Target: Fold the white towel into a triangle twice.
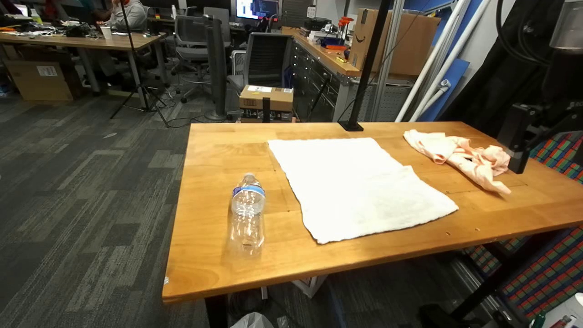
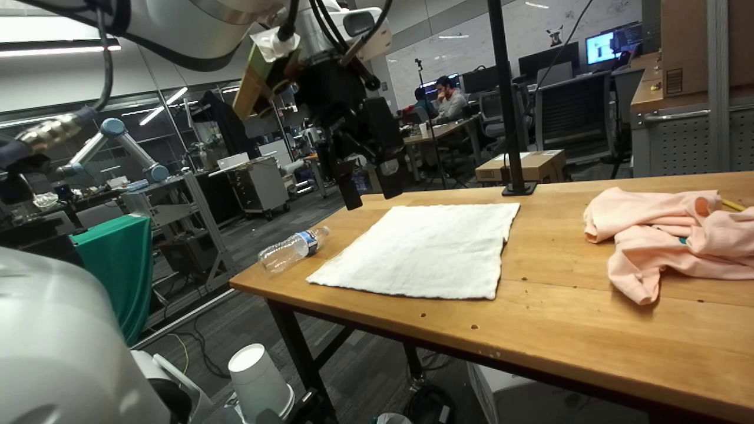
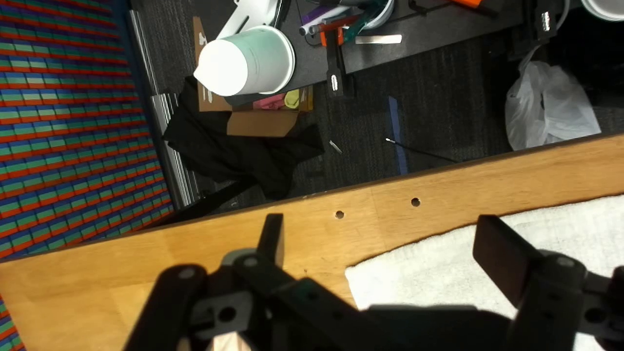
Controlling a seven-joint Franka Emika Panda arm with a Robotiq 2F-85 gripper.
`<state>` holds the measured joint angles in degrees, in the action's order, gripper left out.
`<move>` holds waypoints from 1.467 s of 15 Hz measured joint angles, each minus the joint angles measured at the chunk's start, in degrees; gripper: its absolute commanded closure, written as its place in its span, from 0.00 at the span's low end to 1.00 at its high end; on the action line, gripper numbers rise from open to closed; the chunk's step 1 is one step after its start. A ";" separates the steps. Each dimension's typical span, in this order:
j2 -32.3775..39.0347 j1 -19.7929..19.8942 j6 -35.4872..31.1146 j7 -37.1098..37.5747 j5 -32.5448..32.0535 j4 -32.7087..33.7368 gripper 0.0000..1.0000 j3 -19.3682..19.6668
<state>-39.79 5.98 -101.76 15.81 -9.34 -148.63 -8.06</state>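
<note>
The white towel [image 2: 421, 253] is lying flat on the wooden table [image 2: 559, 294], at five o'clock from the gaping, empty Robotiq gripper [image 2: 373, 195] in an exterior view; both folds are apparently waiting.

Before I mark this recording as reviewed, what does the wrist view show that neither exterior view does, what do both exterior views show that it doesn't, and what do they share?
Only the wrist view shows a cardboard box with a pink item and a yellow item inside, beyond the edge of the table.

Only the exterior views show the clear bottle with a blue label and the black pole on the table.

All share the table, the white towel, cut off in the wrist view, and the open tool.
</note>
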 measured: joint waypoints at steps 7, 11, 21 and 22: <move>0.17 -0.21 0.00 0.00 0.00 -0.27 0.00 0.22; 1.85 -0.69 -2.32 -0.44 -0.02 -0.48 0.00 1.11; 8.26 0.09 -26.54 -2.73 -2.49 -5.11 0.00 5.48; 9.08 0.51 -28.92 -2.79 -2.76 -5.55 0.00 5.95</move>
<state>-30.71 6.49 -130.68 13.02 -12.09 -154.18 -2.12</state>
